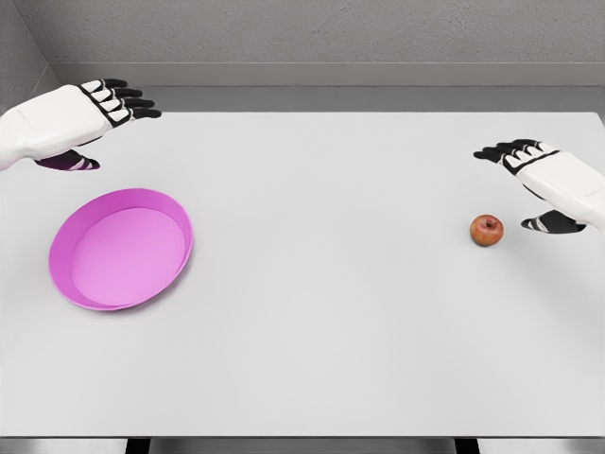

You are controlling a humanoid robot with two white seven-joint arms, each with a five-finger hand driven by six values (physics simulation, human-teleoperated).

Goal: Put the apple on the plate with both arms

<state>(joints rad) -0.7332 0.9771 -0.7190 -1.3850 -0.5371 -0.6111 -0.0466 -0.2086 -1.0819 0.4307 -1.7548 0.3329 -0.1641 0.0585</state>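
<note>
A small red apple [487, 230] sits on the white table at the right side. My right hand [529, 180] hovers just right of and slightly behind it, fingers spread and thumb low near the apple, holding nothing. A pink plate [80, 288] lies on the table at the left. My left hand [99, 123] hangs above the table behind the plate, fingers stretched out and empty.
The white table [321, 312] fills most of the view, with its front edge near the bottom. A grey wall [312, 38] runs along the far side.
</note>
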